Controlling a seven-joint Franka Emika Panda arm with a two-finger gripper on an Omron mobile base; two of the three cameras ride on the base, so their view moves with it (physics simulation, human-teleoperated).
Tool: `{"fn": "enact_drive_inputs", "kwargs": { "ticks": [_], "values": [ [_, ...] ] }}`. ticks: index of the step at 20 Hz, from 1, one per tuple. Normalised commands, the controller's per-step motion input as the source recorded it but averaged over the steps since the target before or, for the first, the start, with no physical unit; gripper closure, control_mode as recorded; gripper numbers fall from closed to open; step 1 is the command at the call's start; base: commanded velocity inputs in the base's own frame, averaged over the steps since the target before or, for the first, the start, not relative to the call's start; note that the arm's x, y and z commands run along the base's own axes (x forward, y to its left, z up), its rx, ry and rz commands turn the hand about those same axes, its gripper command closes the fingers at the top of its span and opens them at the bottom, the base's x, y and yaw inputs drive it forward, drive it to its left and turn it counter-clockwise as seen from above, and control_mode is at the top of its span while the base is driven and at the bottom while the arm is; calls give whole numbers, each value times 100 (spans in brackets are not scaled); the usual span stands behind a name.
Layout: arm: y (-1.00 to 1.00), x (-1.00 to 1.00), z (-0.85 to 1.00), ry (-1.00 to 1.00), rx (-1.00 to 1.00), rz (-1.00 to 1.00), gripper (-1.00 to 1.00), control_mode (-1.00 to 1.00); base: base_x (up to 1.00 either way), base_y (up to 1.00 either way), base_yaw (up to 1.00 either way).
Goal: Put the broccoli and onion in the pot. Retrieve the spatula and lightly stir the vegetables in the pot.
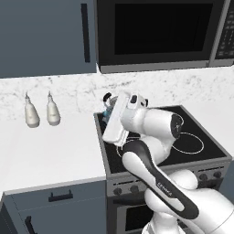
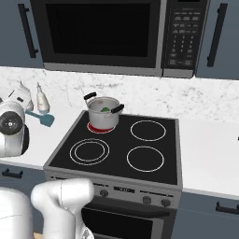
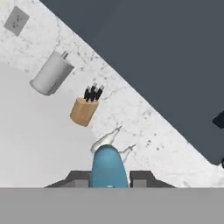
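Note:
The shiny steel pot point(image 2: 103, 113) with two black handles stands on the stove's back-left burner. The green broccoli point(image 2: 105, 110) lies inside it. The onion is hidden from view. Left of the stove, high over the counter, my gripper point(image 2: 24, 106) is shut on the light-blue spatula point(image 2: 44, 120), whose blade points toward the stove. In the hand view the spatula point(image 3: 108, 168) sticks out between my two dark fingertips point(image 3: 142, 177), with the gripper point(image 3: 111, 178) shut on it. In the left base view my own arm point(image 1: 137, 123) covers the pot.
Two white bottles point(image 1: 32, 114) point(image 1: 53, 112) stand by the marble backsplash, just behind my hand. A knife block point(image 3: 85, 109) and a paper towel roll point(image 3: 52, 73) are farther along the counter. The microwave point(image 2: 102, 32) hangs above the stove point(image 2: 121, 144).

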Motion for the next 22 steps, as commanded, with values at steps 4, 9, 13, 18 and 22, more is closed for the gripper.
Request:
{"fn": "enact_drive_inputs", "kwargs": {
  "ticks": [4, 9, 13, 18, 22],
  "values": [
    [-80, 15, 31, 0, 55, -19, 100, -100, 0, 0, 0],
    [-67, 33, 31, 0, 57, -5, 100, -100, 0, 0, 0],
    [-54, 64, 17, 0, 50, -6, 100, -100, 0, 0, 0],
    [-62, 54, 2, 1, 41, -11, 100, -100, 0, 0, 0],
    [-73, 15, -45, 7, 19, -17, 100, -100, 0, 0, 0]
  ]
}}
